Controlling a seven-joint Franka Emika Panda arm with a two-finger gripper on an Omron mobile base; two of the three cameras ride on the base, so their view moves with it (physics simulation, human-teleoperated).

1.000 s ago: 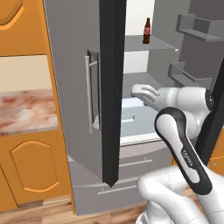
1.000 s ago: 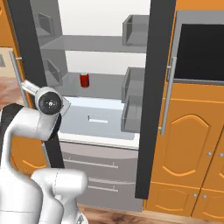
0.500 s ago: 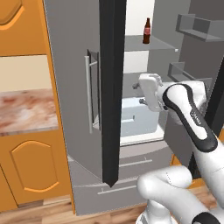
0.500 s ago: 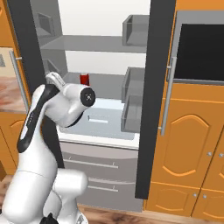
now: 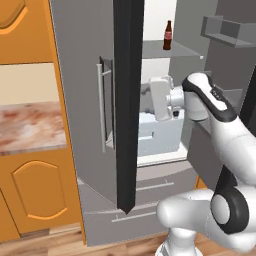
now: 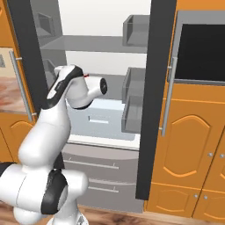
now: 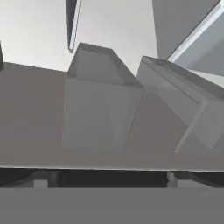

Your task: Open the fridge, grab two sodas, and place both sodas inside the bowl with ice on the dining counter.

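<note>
The grey fridge [image 5: 80,100] stands with both doors open. A dark-brown soda bottle [image 5: 168,35] is upright on an upper shelf. Of the red soda can, a sliver [image 6: 86,75] shows behind my arm on the middle shelf. My hand [image 5: 161,98] reaches into the fridge at middle-shelf height, below the bottle, with its fingers beside the left door's edge. In the hand view my gripper [image 7: 107,179] is open with nothing between its tips, facing two grey door bins [image 7: 98,109]. The bowl and the dining counter are out of view.
The left door's dark edge [image 5: 127,110] stands close in front of my hand. A pale crisper drawer [image 6: 103,121] lies under the hand, with grey bottom drawers [image 6: 96,167] lower down. Orange cabinets, a marbled wall counter [image 5: 30,127] and a black oven panel [image 6: 200,52] flank the fridge.
The arm has risen and swung its hand into the fridge, turning it toward the left door. In the right base view it now covers most of the red can. The jaws stayed open.
</note>
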